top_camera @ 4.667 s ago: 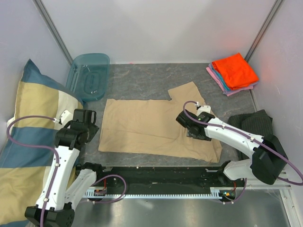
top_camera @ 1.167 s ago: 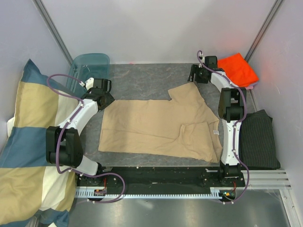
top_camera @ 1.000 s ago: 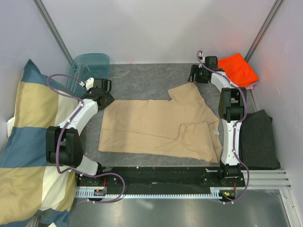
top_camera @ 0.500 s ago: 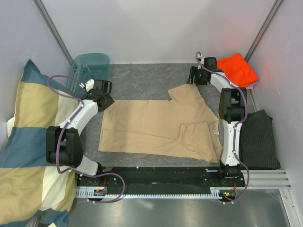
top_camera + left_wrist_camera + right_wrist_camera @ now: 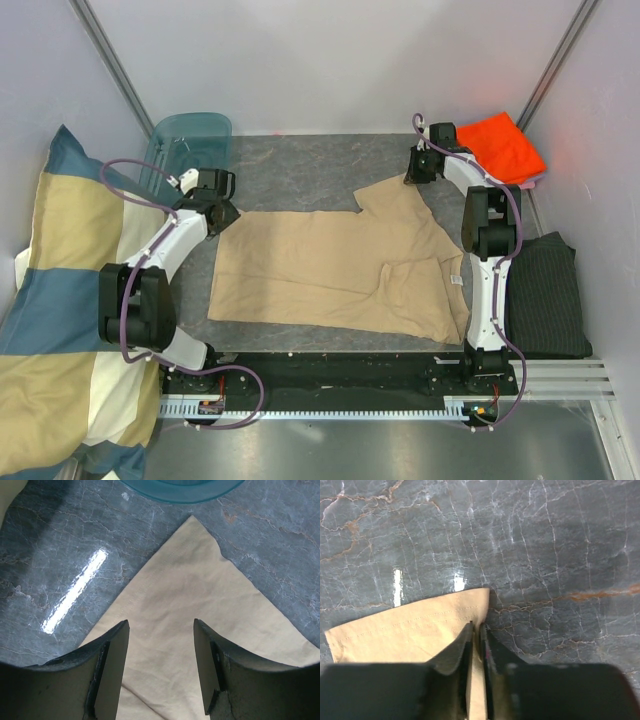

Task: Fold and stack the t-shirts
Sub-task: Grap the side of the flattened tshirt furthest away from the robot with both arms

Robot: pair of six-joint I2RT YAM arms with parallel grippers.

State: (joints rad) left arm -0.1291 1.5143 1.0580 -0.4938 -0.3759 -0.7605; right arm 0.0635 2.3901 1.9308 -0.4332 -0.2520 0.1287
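The right gripper [image 5: 476, 631] pinches the sleeve corner of the tan t-shirt [image 5: 405, 630], which is spread flat mid-table, and its jaws are nearly closed. The left gripper [image 5: 160, 632] hangs half open over the shirt's far-left corner. Bare grey table [image 5: 545, 555] lies beyond both corners.

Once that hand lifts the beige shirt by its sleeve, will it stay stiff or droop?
Probably floppy: the tan t-shirt lies limp and flat, so it should droop from the right hand pinching its sleeve hem. Likely light, being thin cloth. The rest may drag across the table.
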